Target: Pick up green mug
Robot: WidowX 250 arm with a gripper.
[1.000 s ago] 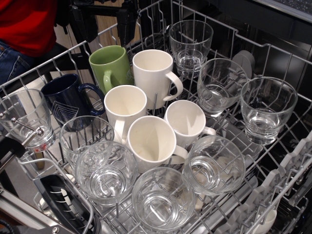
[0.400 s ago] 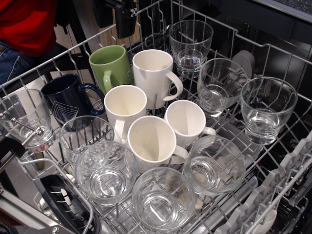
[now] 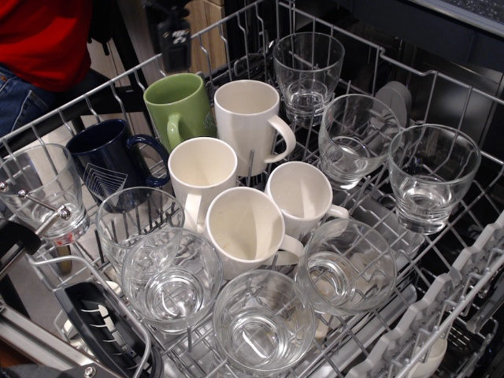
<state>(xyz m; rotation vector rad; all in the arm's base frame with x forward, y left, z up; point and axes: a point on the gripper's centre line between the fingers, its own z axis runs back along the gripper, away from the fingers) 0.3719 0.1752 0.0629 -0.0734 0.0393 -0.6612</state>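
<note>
While the navy mug [image 3: 110, 161] sits at the rack's [image 3: 441, 260] left, the green mug [image 3: 179, 109] stands upright beside it, touching a tall white mug [image 3: 250, 122]. Above it hangs the dark gripper [image 3: 172, 35]; whether its jaws are spread cannot be told.

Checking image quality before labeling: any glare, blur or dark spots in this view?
observation.image: sharp overall; specular glints on the glasses and a soft sheen on the green mug; the gripper at the top edge is dark and hard to read; the top right corner is deep in shadow.
</note>
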